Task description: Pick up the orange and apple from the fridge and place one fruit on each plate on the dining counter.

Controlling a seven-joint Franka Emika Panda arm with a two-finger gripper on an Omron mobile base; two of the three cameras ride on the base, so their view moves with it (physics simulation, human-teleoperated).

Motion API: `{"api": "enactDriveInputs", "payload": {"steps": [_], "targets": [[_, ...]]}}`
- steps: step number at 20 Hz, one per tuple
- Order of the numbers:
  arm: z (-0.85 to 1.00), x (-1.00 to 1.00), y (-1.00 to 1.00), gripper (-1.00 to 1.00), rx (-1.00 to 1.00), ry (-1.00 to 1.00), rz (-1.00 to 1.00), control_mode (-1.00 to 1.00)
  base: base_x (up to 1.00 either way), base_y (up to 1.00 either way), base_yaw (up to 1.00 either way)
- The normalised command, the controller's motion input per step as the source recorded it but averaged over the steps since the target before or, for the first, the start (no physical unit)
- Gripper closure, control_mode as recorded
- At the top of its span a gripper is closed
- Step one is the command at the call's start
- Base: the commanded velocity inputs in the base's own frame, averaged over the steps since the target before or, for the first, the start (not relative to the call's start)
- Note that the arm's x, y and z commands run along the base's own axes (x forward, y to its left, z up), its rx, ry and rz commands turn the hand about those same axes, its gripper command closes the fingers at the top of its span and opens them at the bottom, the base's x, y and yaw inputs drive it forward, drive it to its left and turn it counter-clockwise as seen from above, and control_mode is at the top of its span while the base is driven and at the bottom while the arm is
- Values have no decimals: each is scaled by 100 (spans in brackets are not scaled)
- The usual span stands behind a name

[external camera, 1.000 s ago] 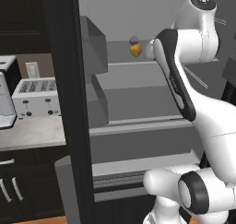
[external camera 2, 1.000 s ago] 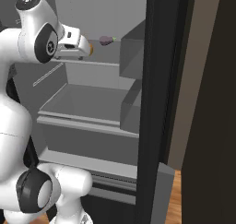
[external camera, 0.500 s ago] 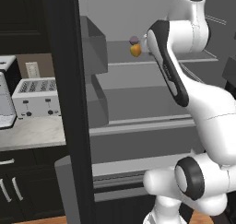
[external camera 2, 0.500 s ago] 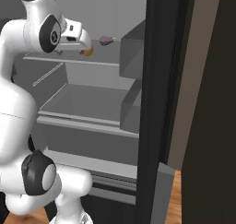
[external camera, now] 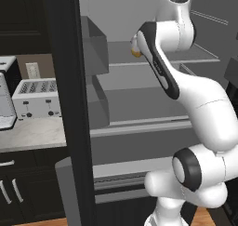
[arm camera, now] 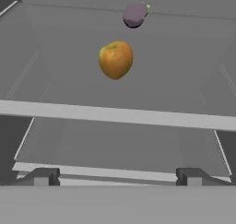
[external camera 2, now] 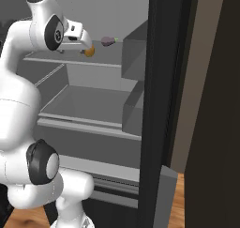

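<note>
The fridge (external camera: 139, 104) stands open with its grey shelves showing. The apple (arm camera: 115, 59), yellow-green shading to orange-red, sits on the upper shelf (arm camera: 115, 114), ahead of my gripper (arm camera: 117, 177). The gripper is open, its two fingertips wide apart with nothing between them, still short of the shelf's front edge. From the right base view the hand (external camera 2: 77, 34) hovers just left of the apple (external camera 2: 89, 50). In the left base view the arm covers most of the apple (external camera: 135, 53). The orange, the plates and the dining counter are out of view.
A dull purple eggplant (arm camera: 134, 14) lies behind the apple on the same shelf. The black fridge door (external camera 2: 164, 105) with grey bins stands close on the right. A toaster (external camera: 35, 97) sits on the side counter (external camera: 28, 132) left of the fridge.
The arm has lifted and swung in toward the upper shelf, bringing the hand closer to the apple. The fruit has not moved.
</note>
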Motion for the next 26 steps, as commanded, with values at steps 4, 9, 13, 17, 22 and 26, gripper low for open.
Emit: {"api": "enactDriveInputs", "payload": {"steps": [4,9,13,17,22,26], "targets": [[-11,36,0,-100,0,4,0,-100,0,0,0],[-11,32,0,-100,0,3,0,-100,0,0,0],[-4,35,0,-100,0,0,0,-100,0,0,0],[-16,41,1,-100,0,0,0,-100,0,0,0],[-18,37,3,-100,0,2,-1,-100,0,0,0],[-8,36,1,-100,0,2,0,-100,0,0,0]]}}
